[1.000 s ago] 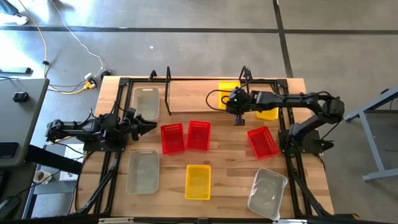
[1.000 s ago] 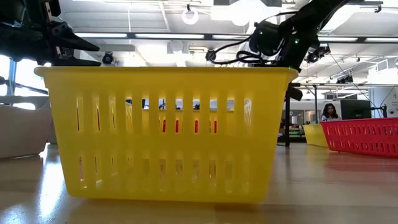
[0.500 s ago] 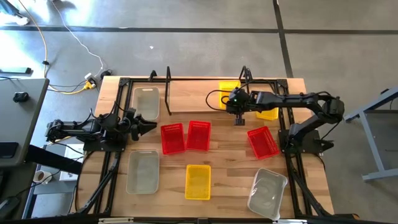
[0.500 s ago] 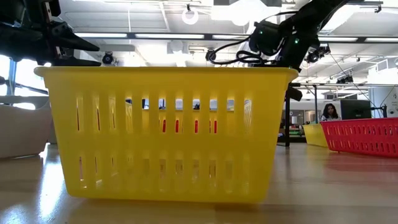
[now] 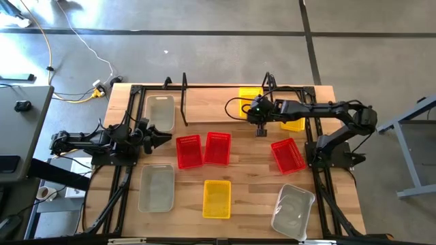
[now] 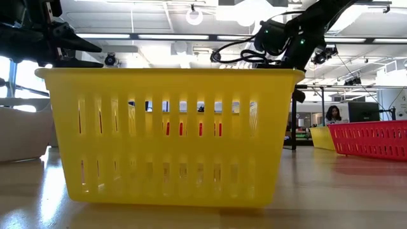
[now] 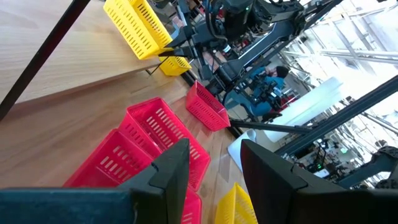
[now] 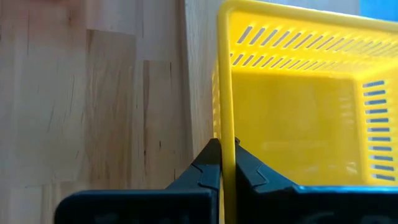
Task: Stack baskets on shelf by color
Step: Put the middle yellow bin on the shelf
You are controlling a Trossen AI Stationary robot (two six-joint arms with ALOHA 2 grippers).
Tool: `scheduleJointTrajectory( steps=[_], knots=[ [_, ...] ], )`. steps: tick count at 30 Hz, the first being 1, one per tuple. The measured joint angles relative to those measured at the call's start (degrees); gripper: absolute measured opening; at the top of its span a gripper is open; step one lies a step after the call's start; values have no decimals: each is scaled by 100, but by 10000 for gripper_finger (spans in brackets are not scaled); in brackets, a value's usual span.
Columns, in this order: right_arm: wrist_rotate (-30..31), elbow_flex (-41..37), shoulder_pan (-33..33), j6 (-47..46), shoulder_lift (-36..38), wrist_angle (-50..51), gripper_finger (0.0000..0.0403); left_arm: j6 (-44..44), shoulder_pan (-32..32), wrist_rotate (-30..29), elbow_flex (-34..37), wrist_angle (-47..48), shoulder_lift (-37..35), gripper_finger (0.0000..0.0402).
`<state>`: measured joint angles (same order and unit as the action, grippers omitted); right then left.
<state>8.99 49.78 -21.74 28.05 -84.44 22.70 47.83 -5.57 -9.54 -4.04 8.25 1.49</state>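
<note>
While the right pincer [image 8: 222,163] pinches the rim of a yellow basket [image 8: 292,99] over the shelf [image 5: 211,102], most sorting looks undone: three red baskets [image 5: 204,150], two yellow [image 5: 216,199] and three clear ones [image 5: 157,188] sit on the bench [image 5: 252,197]. No clear basket is shelved. Left pincer [image 7: 211,168] waits open, empty

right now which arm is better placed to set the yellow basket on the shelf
Right. The right gripper is shut on the yellow basket rim over the shelf; the left gripper waits open, empty, at the table's left.
</note>
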Motion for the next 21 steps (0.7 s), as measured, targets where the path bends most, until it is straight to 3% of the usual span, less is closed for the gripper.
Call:
scheduleJointTrajectory(
  steps=[21],
  knots=[
    [-105, 0, 0, -223, 0, 26, 1, 0, 0, -1, 0, 0, 0, 133]
  ],
)
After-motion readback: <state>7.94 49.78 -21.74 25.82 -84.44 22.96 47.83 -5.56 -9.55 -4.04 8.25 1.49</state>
